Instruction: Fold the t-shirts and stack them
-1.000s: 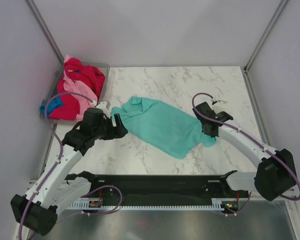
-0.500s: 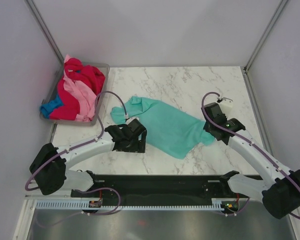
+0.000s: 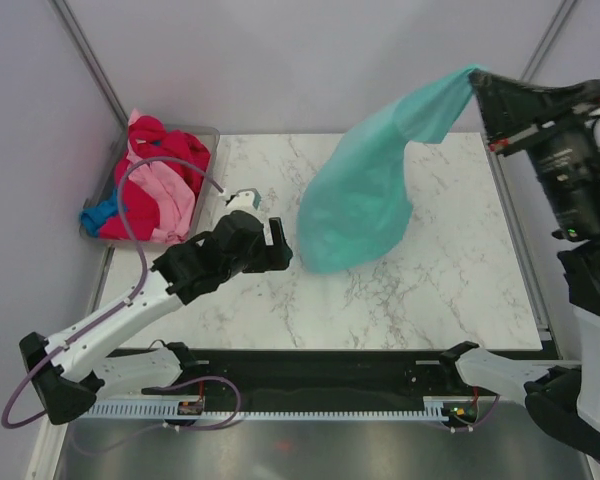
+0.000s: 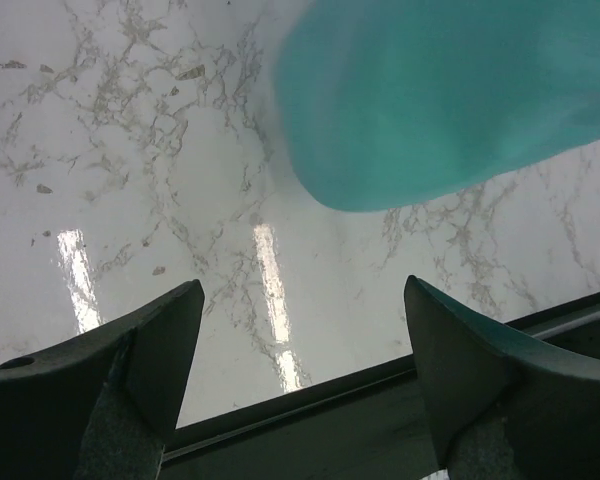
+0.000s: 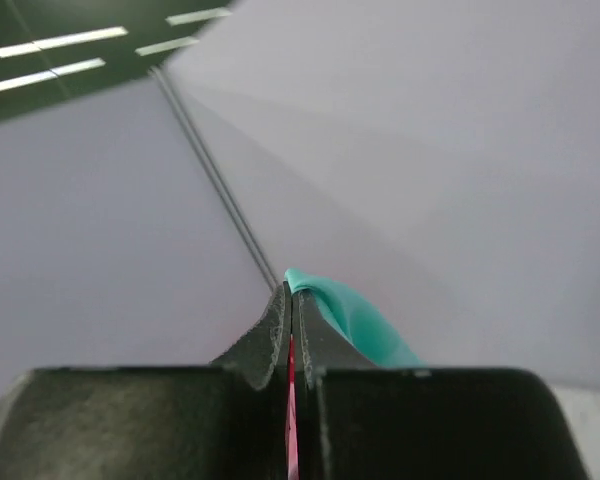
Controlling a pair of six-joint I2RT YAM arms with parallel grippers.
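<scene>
My right gripper [image 3: 477,82] is raised high at the upper right and shut on one edge of the teal t-shirt [image 3: 365,190], which hangs from it down toward the marble table [image 3: 420,300]. In the right wrist view the fingers [image 5: 292,305] pinch the teal cloth [image 5: 355,315]. My left gripper [image 3: 278,245] is open and empty, just left of the shirt's hanging lower end. The left wrist view shows the teal t-shirt [image 4: 450,100] above and ahead of the open gripper [image 4: 305,300]. Red, pink and blue t-shirts [image 3: 155,185] lie piled in the grey tub [image 3: 208,135] at the far left.
Grey enclosure walls stand round the table. A black rail [image 3: 320,375] runs along the near edge. The right arm's body [image 3: 580,180] rises over the table's right side.
My right gripper has lifted the teal shirt off the table, high up to the right. My left arm has swung and now sits open beside the shirt's lower end.
</scene>
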